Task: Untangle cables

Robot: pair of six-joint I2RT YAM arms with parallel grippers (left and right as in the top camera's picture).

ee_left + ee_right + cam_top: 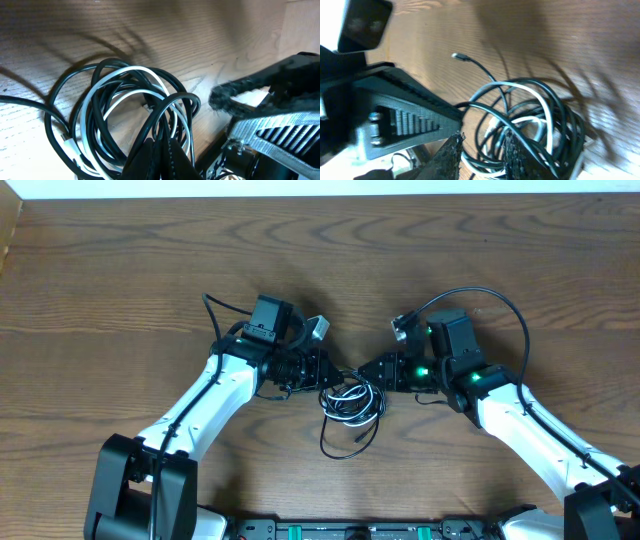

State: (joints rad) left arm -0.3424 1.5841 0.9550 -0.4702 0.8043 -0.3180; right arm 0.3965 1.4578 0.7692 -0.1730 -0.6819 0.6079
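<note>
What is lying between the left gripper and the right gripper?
The tangled cables, black and white loops bunched together, lie between the left gripper and the right gripper, spilling toward the robot's base. The overhead view shows this.

Table [120,290]: wooden, mid-brown, with bold wavy grain running side to side; fills nearly the whole overhead view. Finish matte.
Far edge: straight, bordered by a narrow white strip [320,186]; too little shown to tell wall from floor.
Upper left corner: sliver of a paler tan board [7,230] at the table's edge, nature unclear.
Light: soft and even in the overhead view. Broad, blurred shadows across the wood in both wrist views; grain paler and yellower there, fine parallel lines plainly visible close up.
</note>
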